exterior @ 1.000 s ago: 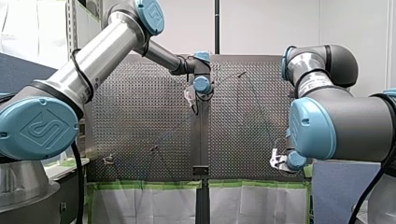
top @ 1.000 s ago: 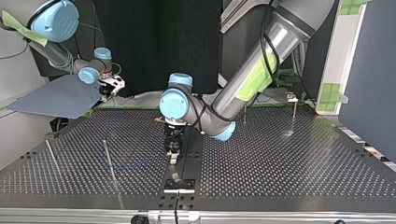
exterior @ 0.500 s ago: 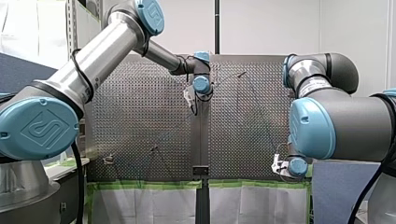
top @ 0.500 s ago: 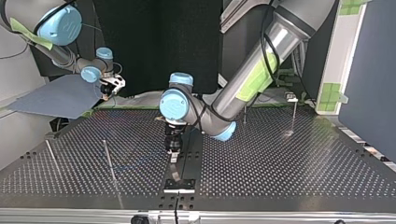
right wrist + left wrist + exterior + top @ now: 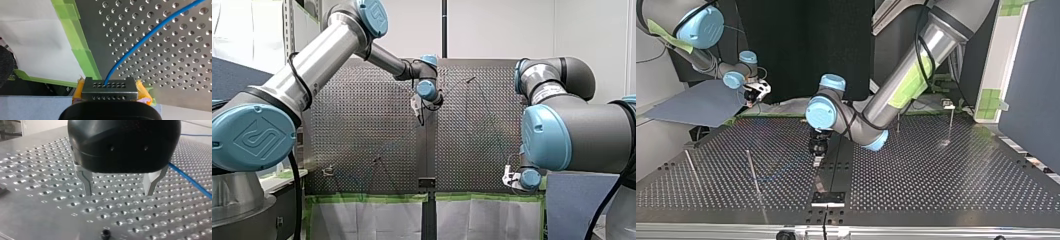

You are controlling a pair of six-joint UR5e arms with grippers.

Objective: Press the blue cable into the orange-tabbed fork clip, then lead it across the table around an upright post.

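Left gripper [image 5: 118, 193] shifted (fingers apart) beside blue cable [image 5: 190, 179].

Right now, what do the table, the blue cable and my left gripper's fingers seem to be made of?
The table: likely bare metal, glossy, since its perforated face reflects light. The blue cable: probably plastic-sheathed, smooth and evenly coloured. The fingers of my left gripper: seemingly matt grey metal, with crisp machined edges.
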